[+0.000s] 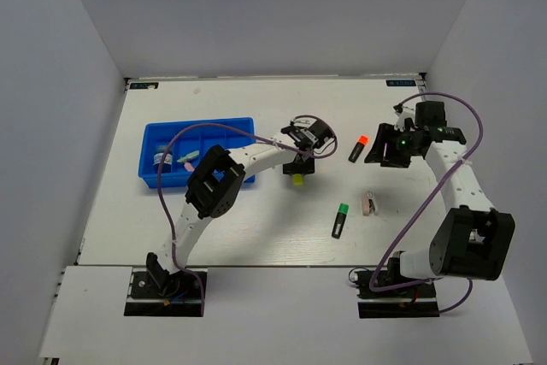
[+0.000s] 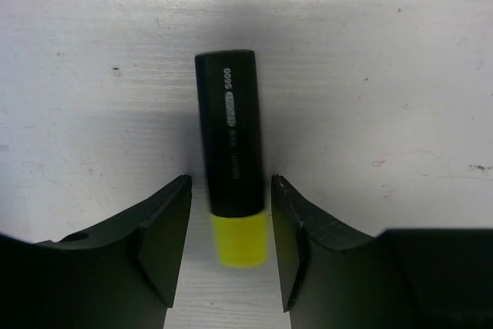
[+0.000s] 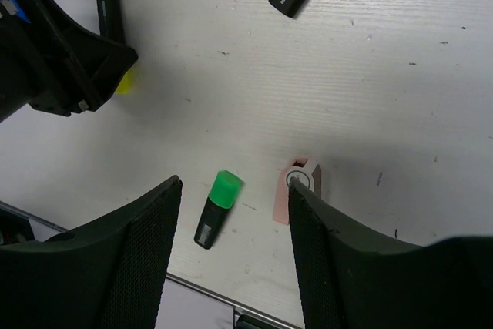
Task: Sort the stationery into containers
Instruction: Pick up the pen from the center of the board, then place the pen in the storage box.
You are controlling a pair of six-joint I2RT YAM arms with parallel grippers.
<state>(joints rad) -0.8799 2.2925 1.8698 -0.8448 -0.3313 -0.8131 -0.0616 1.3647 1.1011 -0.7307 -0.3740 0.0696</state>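
Note:
A black highlighter with a yellow cap (image 2: pixel 229 136) lies flat on the white table; its cap also shows in the top view (image 1: pixel 297 179). My left gripper (image 2: pixel 231 190) is low over it, open, with a finger on each side of the cap end and a thin gap on both sides. My right gripper (image 3: pixel 235 184) is open and empty, raised above the table at the right (image 1: pixel 382 148). Below it lie a green-capped highlighter (image 3: pixel 216 209) and a pink stapler (image 3: pixel 296 190). An orange-capped highlighter (image 1: pixel 357 150) lies between the two grippers. The blue compartment tray (image 1: pixel 198 124) sits at the left.
In the tray lie a blue-white cylinder (image 1: pixel 161 158) and pink and mint sticks (image 1: pixel 188 158). The green highlighter (image 1: pixel 339 220) and pink stapler (image 1: pixel 369 203) lie in the table's front half. White walls enclose the table on three sides.

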